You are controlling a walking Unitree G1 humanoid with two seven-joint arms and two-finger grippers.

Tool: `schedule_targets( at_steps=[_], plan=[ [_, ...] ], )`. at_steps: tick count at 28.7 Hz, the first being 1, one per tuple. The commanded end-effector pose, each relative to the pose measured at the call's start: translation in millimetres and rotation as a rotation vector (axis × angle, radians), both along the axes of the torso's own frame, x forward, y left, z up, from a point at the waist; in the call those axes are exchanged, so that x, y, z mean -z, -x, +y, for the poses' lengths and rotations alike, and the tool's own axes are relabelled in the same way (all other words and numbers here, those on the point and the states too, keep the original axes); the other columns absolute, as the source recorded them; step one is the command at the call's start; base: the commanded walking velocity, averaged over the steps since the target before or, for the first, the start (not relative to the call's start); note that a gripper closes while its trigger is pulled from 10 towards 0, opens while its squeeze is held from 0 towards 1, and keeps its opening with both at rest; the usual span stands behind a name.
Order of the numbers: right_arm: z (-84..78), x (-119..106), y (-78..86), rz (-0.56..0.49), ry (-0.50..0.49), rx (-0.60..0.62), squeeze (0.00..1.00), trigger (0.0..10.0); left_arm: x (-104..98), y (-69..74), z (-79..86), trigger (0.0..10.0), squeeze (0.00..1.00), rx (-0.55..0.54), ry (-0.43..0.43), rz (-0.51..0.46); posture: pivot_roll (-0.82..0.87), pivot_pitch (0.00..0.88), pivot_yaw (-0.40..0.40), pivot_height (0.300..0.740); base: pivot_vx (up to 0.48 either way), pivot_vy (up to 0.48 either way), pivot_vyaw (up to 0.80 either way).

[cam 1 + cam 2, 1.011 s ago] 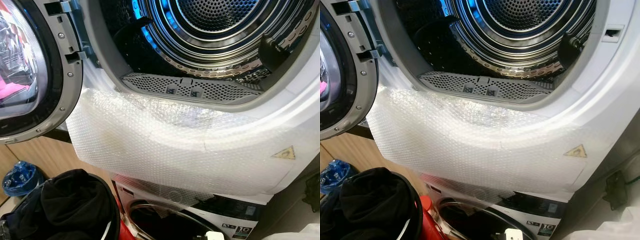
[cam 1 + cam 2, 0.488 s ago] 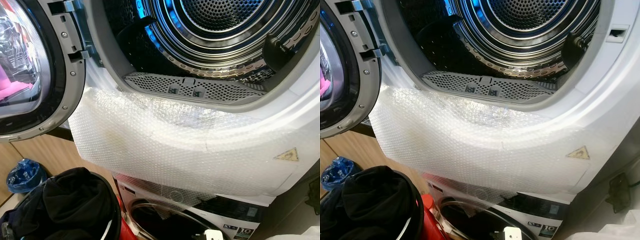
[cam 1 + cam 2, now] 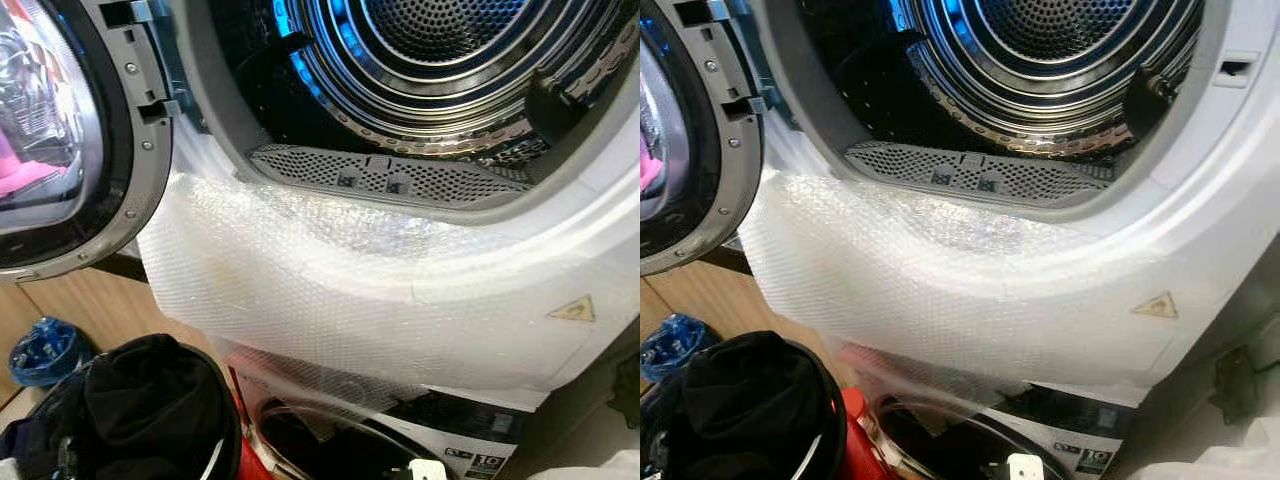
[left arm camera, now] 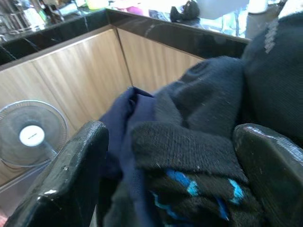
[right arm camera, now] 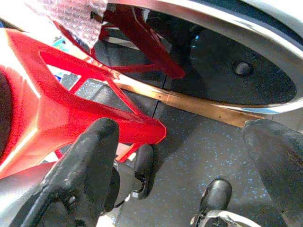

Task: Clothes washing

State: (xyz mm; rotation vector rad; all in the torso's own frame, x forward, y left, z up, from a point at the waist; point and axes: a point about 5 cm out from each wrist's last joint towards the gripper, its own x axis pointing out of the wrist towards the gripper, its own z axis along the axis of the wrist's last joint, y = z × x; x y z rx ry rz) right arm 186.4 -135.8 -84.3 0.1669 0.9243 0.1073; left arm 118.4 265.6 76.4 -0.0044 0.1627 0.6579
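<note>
Dark knitted clothes (image 4: pixel 199 142): heaped in a basket (image 3: pixel 215 460) at the robot's lower left, below the open machine. Soft, light, prone to snag and trail; best taken at a bunched fold.
Left claw (image 4: pixel 170 175): fingers apart, straddling the knit, seemingly not yet closed on it.
Right claw (image 5: pixel 184 156): fingers apart, empty, low by the red frame (image 5: pixel 61 109).
Bubble wrap (image 3: pixel 380 300): draped over the front lip.
Drum (image 3: pixel 450 50): empty, door (image 3: pixel 60 130) swung to the left.
</note>
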Motion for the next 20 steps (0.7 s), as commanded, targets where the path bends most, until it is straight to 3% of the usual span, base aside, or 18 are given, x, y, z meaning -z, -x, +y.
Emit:
schedule_targets(
  at_steps=[1, 6, 11, 17, 18, 19, 20],
  plan=[
    [2.7, 0, 0.1, 0.001, -0.006, -0.005, 0.0, 10.0, 2, 1.6, 2.0, 10.0, 0.0, 0.008, -0.009, 0.018, 0.37, 0.0, 0.055, 0.74, 0.0, 0.0, 0.0],
    [2.5, -1, -1.0, -0.002, -0.006, -0.005, 0.0, 10.0, 3, 0.9, 1.1, 10.0, 0.0, 0.018, -0.014, 0.027, 0.37, 0.0, 0.054, 0.74, 0.0, 0.0, 0.0],
    [2.8, -1, -1.6, -0.003, -0.006, -0.011, 0.0, 10.0, 15, 8.0, 2.7, 10.0, 0.0, 0.005, -0.021, 0.117, 0.37, 0.0, 0.052, 0.74, 0.0, 0.0, 0.0],
    [3.4, -1, -2.6, -0.006, -0.004, -0.018, 0.0, 10.0, 15, 8.8, 1.1, 9.7, 0.0, 0.004, -0.005, 0.104, 0.38, 0.0, 0.049, 0.74, 0.0, 0.0, 0.0],
    [3.4, -1, -2.6, -0.006, -0.004, -0.018, 0.0, 10.0, 15, 8.8, 0.9, 5.9, 0.0, 0.004, -0.003, 0.102, 0.38, 0.0, 0.049, 0.74, 0.0, 0.0, 0.0],
    [3.5, -1, -2.8, -0.006, -0.004, -0.018, 0.0, 10.0, 15, 8.4, 0.3, 4.1, 0.0, 0.009, 0.001, 0.098, 0.38, 0.0, 0.047, 0.74, 0.0, 0.0, 0.0],
    [3.6, -2, -3.1, -0.007, -0.004, -0.019, 0.0, 10.0, 16, 7.8, -0.4, 4.1, 0.0, 0.015, 0.005, 0.093, 0.38, 0.0, 0.047, 0.74, 0.0, 0.0, 0.0]
  ],
)
